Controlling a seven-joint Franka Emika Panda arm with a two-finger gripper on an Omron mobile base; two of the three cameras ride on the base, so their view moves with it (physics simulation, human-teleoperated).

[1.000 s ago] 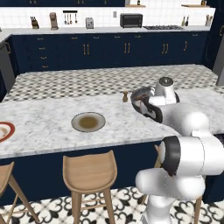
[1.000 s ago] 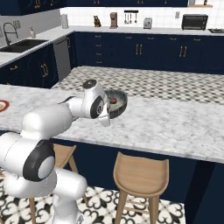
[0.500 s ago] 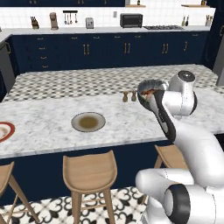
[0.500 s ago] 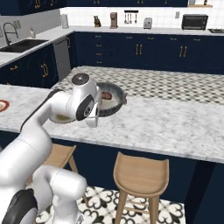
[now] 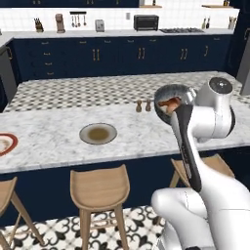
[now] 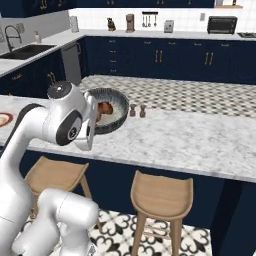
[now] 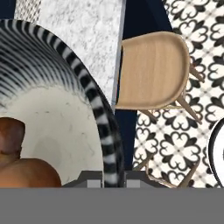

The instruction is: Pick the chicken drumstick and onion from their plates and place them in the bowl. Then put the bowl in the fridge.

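Deep dark grey-blue speckled bowl: now raised off the marble counter, where it sat a second ago. Gripper clamped on its rim. Brown roasted drumstick inside. Fridge leg begun.

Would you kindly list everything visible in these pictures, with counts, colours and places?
bowl: one, dark speckled wall, pale inside, lifted over the island's near edge.
chicken drumstick: one, brown, inside the bowl.
onion: one, orange-tan, inside the bowl.
grey-olive plate: one, brownish centre, on the island.
red-rimmed plate: one, white, island's left end.
shakers: two, brown, on the island.
stools: wooden, along the island's front.
toaster oven: one, black, back counter.
sink: one, dark, side counter.
end effector: one, shut on the bowl's rim.
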